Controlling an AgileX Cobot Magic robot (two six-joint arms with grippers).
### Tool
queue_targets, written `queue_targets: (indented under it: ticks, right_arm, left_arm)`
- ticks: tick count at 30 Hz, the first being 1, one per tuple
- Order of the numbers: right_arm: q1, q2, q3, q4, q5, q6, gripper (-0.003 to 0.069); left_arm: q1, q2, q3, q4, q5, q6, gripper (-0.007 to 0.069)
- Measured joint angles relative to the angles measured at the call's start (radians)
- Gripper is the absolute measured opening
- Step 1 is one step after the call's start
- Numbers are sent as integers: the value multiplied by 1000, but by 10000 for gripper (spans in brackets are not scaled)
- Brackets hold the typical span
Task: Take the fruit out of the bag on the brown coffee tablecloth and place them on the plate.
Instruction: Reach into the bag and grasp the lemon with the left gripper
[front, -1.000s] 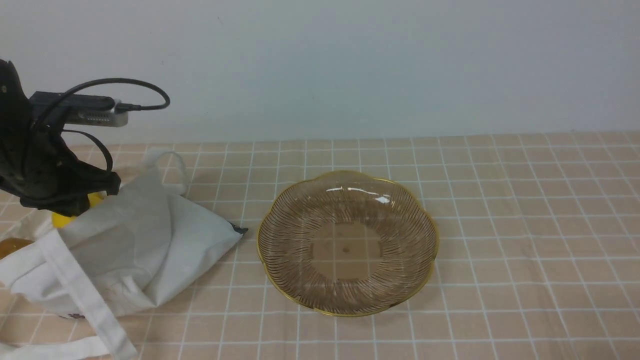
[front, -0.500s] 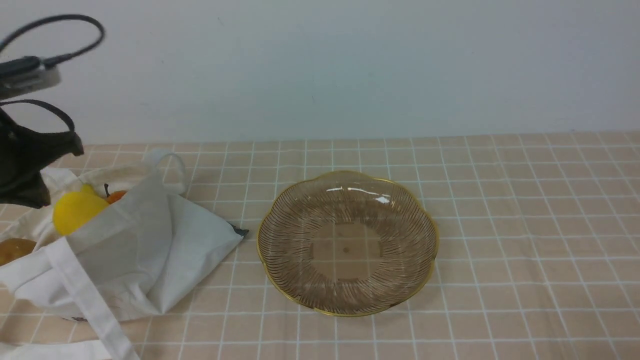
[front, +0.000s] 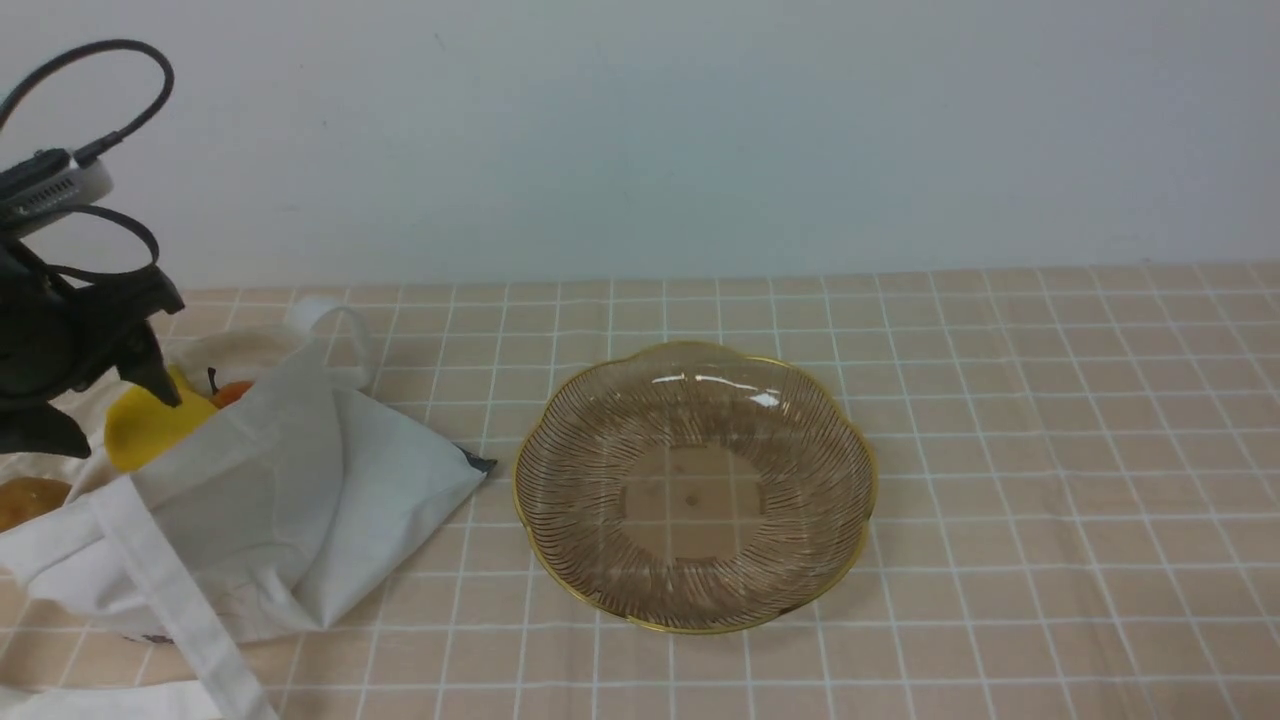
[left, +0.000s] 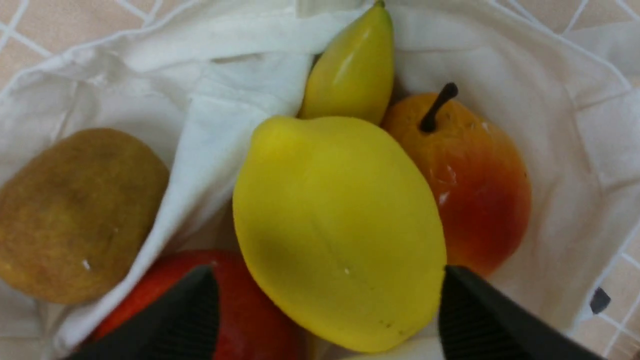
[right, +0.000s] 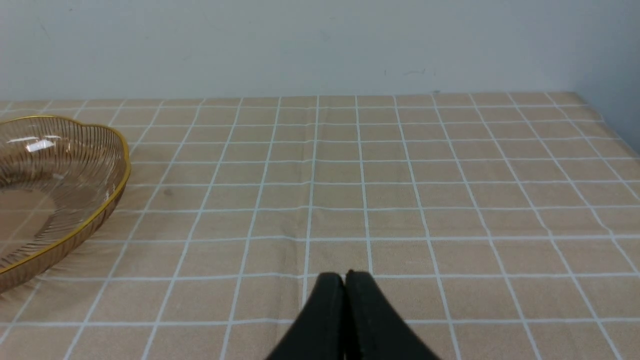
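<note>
The white bag (front: 290, 480) lies at the left of the brown coffee tablecloth (front: 1050, 450), its mouth open under my left gripper (front: 120, 420). That gripper (left: 327, 280) is open, one finger on each side of the yellow lemon (left: 340, 230). Around the lemon lie a red-orange fruit with a dark stem (left: 470, 180), a second red one (left: 235, 310), a brown fruit (left: 75, 215) and a slim yellow piece (left: 355, 70). The amber plate (front: 520, 500) holds no fruit. My right gripper (right: 344, 277) is shut above bare cloth, right of the plate (right: 120, 170).
The bag's broad strap (front: 170, 610) trails toward the front left corner. A pale wall (front: 700, 130) closes the back of the table. The cloth's far right corner (right: 580, 97) shows in the right wrist view.
My left gripper rose slightly, moved a little left and opened over the lemon. The lemon and an orange fruit now show at the bag's mouth.
</note>
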Motion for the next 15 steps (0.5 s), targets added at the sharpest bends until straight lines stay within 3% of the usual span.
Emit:
queue_targets:
  ticks: [2, 6, 11, 15]
  right_arm:
    - [0, 0, 0, 0, 0, 0, -14]
    - [0, 0, 0, 0, 0, 0, -14]
    - [0, 0, 0, 0, 0, 0, -14]
    - [0, 0, 0, 0, 0, 0, -14]
  left_arm:
    - [0, 13, 0, 0, -1, 0, 629]
    - [0, 53, 0, -1, -15, 0, 682]
    - [0, 79, 0, -3, -46, 0, 678]
    - [0, 94, 0, -5, -52, 0, 589]
